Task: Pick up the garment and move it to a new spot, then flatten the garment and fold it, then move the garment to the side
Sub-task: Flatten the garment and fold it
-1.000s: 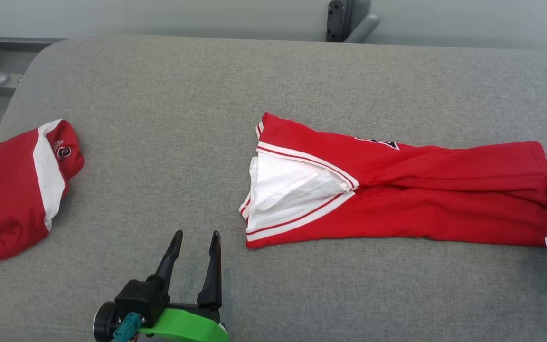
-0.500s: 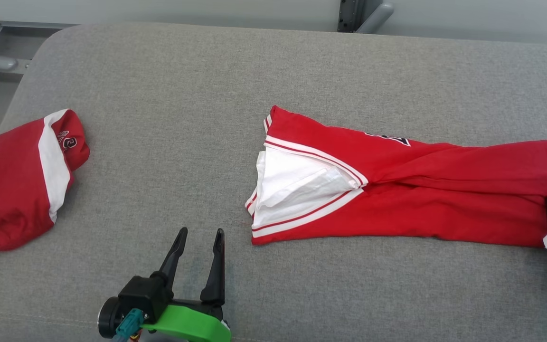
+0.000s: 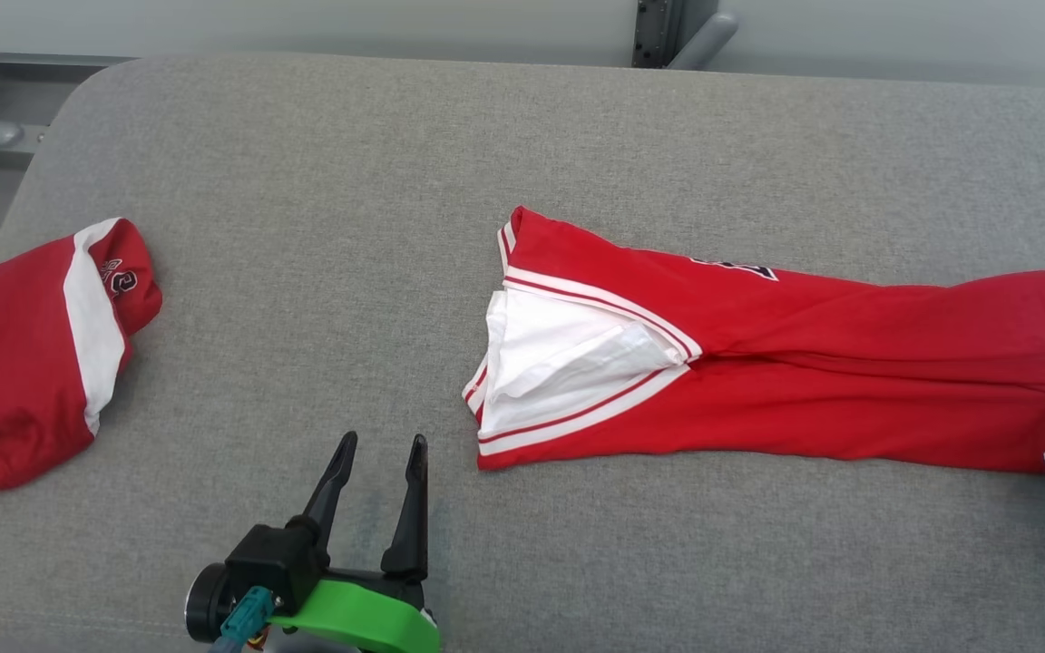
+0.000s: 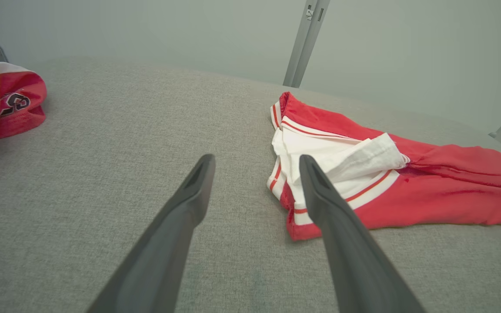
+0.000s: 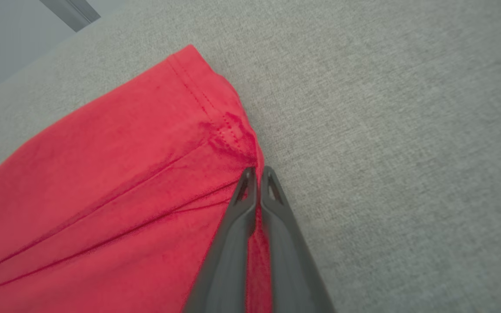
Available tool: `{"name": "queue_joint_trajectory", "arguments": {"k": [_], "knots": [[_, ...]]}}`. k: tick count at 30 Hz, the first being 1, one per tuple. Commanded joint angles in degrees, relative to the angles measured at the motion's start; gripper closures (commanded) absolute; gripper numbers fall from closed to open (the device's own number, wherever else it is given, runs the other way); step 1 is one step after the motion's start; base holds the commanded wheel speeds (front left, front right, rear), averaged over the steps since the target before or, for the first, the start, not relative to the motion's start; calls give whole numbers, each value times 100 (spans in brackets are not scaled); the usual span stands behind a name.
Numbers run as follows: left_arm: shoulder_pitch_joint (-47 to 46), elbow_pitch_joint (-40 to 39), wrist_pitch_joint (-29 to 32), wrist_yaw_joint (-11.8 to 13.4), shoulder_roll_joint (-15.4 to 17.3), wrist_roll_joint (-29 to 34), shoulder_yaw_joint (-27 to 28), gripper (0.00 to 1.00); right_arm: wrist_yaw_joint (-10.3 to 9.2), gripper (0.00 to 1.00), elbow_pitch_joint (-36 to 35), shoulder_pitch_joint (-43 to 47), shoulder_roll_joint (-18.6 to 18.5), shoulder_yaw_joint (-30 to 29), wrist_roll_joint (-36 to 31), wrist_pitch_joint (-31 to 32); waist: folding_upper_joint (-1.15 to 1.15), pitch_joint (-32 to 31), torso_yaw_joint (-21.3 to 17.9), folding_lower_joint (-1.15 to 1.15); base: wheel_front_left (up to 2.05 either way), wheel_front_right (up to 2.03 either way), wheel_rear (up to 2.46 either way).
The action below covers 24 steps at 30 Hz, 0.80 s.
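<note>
While the right end effector (image 5: 257, 171) is sitting cut off at head view's right edge, its wrist cam is showing it pinching the hem of the garment (image 3: 849, 381). That red jersey w/ white-striped trim is lying long, creased, center-right on the grey woven tabletop (image 3: 305, 181), lettering half hidden. Left end effector (image 3: 381, 442) is hovering open, lower left. A 2nd red-white cloth (image 3: 14, 381) is lying cropped at left edge.

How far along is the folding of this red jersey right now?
Partly done: the red fabric jersey with white trim lies as a narrow strip on the grey padded table, apparently folded lengthwise. In hand: the right gripper is shut on its hem. The left gripper hangs open, apart from the neckline. Remaining: further folding, moving aside.
</note>
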Motion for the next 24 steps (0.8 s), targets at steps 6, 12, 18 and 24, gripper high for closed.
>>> {"name": "queue_joint_trajectory", "arguments": {"k": [6, 12, 18, 24], "knots": [[71, 30, -17, -48, 2, 54, 58, 0, -13, 100, -66, -34, -391, 159, 45, -216, 0, -90, -231, 0, 0, 0, 0], [96, 71, -17, -73, 4, 62, 65, 0, -12, 100, -180, -48, -558, 344, 53, -206, 0, -212, -409, 0, 0, 0, 0], [189, 90, -14, -38, 50, 40, 84, 0, -11, 100, -991, -112, -394, 845, 318, 125, 0, -350, -628, 0, 0, 0, 0], [290, 135, 35, -27, 75, 1, 26, 0, -9, 100, -2051, -22, -187, 1397, 532, 615, 0, -554, -734, 0, 0, 0, 0]]}}
